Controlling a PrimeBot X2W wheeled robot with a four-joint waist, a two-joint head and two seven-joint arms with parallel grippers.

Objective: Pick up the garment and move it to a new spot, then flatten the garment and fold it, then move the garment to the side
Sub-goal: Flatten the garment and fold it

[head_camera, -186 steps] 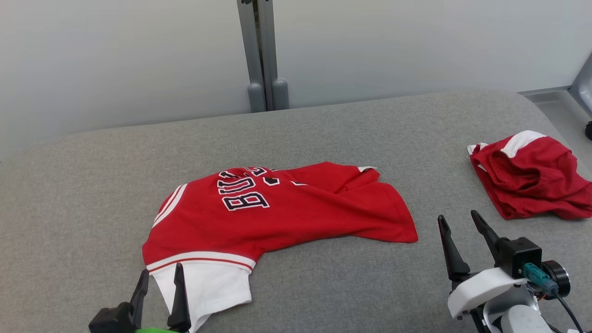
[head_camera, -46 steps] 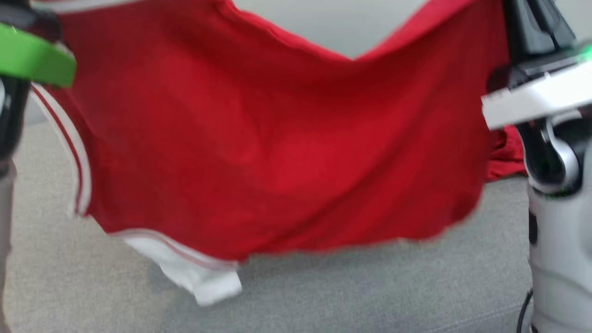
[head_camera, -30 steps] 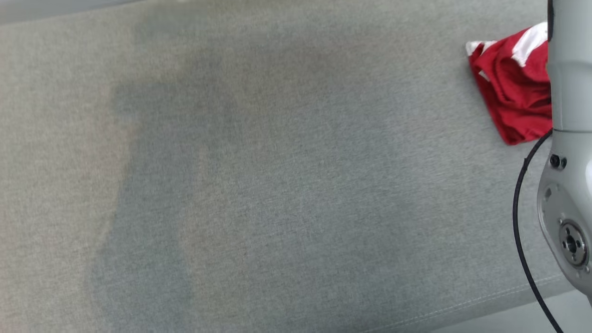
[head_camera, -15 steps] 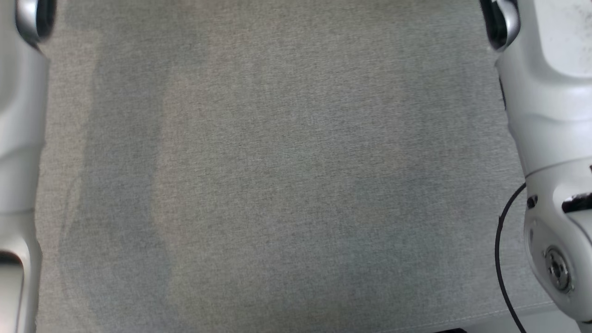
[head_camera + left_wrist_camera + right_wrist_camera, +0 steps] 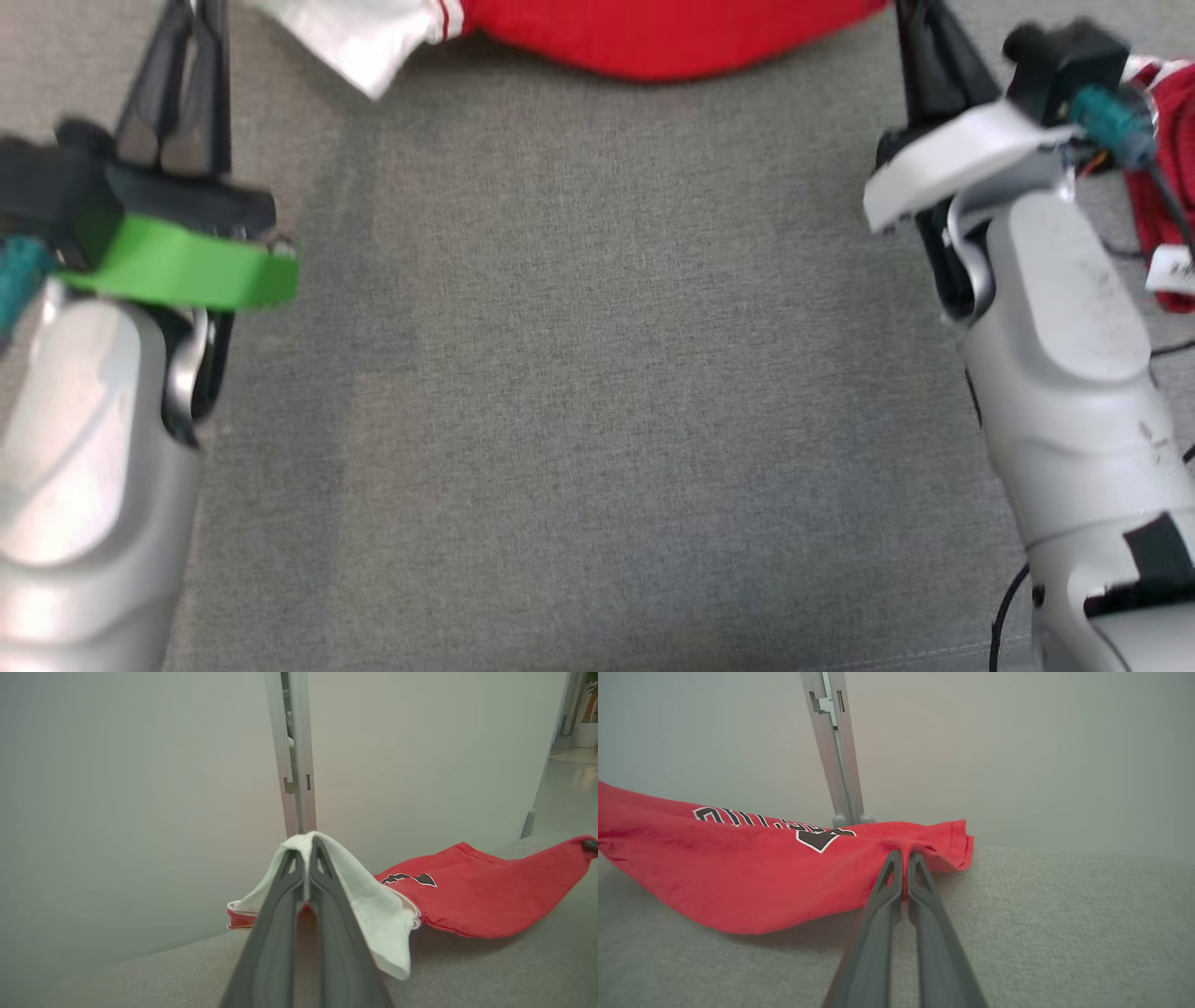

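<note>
The garment point(image 5: 653, 33), a red jersey with a white sleeve point(image 5: 359, 42), hangs stretched between my two grippers at the top of the head view. My left gripper point(image 5: 194, 37) is shut on the white sleeve point(image 5: 369, 900), which drapes over its fingertips point(image 5: 299, 858). My right gripper point(image 5: 920, 42) is shut on the jersey's red corner point(image 5: 943, 844). In both wrist views the garment point(image 5: 738, 872) sags between the grippers, its middle low over the grey surface point(image 5: 597, 373). The black lettering faces up.
A second red and white garment point(image 5: 1162, 196) lies crumpled at the right edge, behind my right arm. A grey post point(image 5: 294, 765) stands against the pale wall at the far side of the surface point(image 5: 1064, 914).
The head camera has shifted. Half a second ago only the pale forearms and grey surface showed; now both grippers and the garment's lower edge are in view near the top.
</note>
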